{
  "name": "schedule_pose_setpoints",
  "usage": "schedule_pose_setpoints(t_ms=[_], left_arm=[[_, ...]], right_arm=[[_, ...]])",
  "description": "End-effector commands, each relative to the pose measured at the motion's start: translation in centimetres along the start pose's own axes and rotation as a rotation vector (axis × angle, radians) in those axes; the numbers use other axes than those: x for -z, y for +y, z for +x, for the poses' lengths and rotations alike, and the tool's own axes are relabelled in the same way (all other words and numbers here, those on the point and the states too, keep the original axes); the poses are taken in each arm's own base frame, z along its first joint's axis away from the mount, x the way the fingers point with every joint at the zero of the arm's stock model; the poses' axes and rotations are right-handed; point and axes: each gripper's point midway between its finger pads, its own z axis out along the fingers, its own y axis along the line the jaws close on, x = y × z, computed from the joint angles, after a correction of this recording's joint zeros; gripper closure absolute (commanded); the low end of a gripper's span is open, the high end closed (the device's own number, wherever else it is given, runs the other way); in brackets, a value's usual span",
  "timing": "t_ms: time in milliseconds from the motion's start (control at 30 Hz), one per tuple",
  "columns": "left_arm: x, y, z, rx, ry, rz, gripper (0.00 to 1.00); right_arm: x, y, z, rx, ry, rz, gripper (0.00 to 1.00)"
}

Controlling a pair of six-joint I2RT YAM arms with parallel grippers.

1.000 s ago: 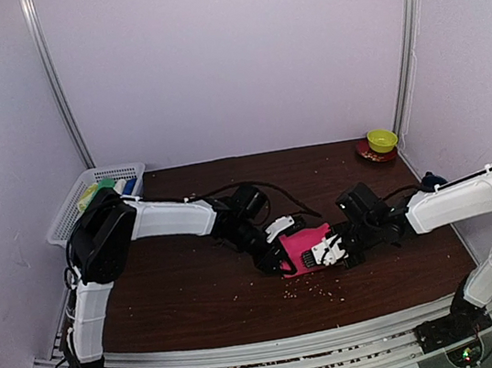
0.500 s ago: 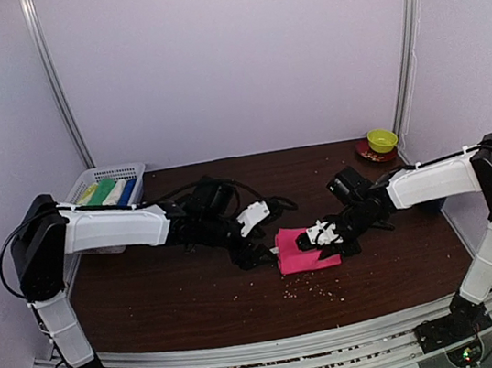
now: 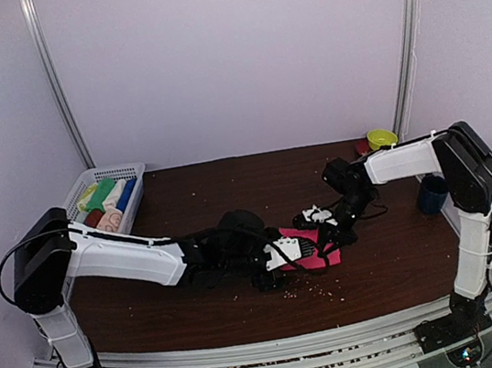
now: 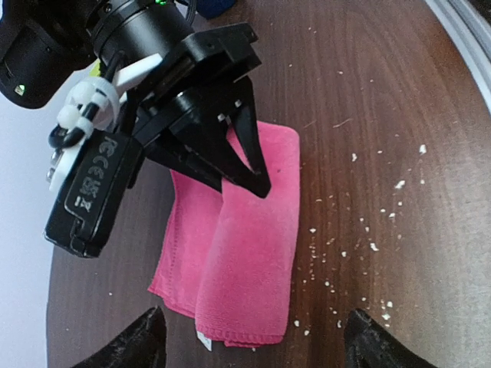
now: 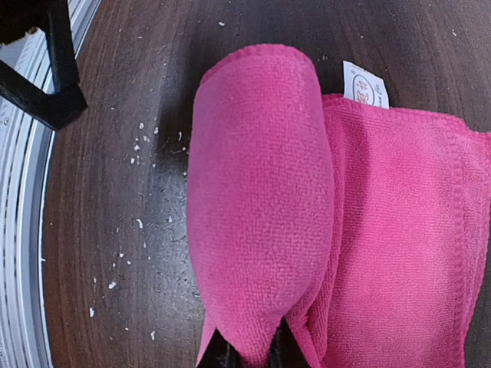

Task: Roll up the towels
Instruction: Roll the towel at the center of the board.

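I saw the big brown table (image 3: 177, 217) with both arms reaching toward its middle. The left arm (image 3: 127, 255) lay low across the table. The right arm (image 3: 400, 161) bent in from the far right side. A white basket (image 3: 110, 171) sat at the far left corner. Rolled towels (image 3: 103, 198) were packed side by side in it: green, blue and pale ones.

The pink towel (image 4: 253, 253) lay on the table between the two arms, a little right of the middle. One side of it was rolled into a fat tube. The other side lay flat beside the tube. The right jaws were pressed together, pinching one end of the tube. The left jaws were spread wide at the other end of the towel and held nothing.

A blue cup (image 3: 431, 195) stood near the right edge. A small green bowl (image 3: 382, 139) sat at the far right corner. A white tag (image 5: 364, 84) stuck out of the pink towel. Tiny pale crumbs (image 4: 383, 222) lay on the wood near it.
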Motion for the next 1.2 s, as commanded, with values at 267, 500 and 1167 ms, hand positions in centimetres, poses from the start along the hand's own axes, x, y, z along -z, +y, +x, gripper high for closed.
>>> schedule_pose_setpoints(t_ms=[267,500,1167], left_arm=[[-4.5,-0.7,1.0,-0.203,0.105,-0.126,0.29],[-5.3,-0.2,2.0,-0.201,0.144,-0.174,0.35],[-6.7,-0.2,4.0,-0.252,0.214,-0.237,0.51]], right_arm=[[-1.1,2.1,2.8,-0.267,0.099,-0.244,0.90],[-1.0,2.2,2.3,-0.299,0.093,-0.298,0.89],[-1.3,2.8,2.5,-0.331,0.118,-0.393,0.87]])
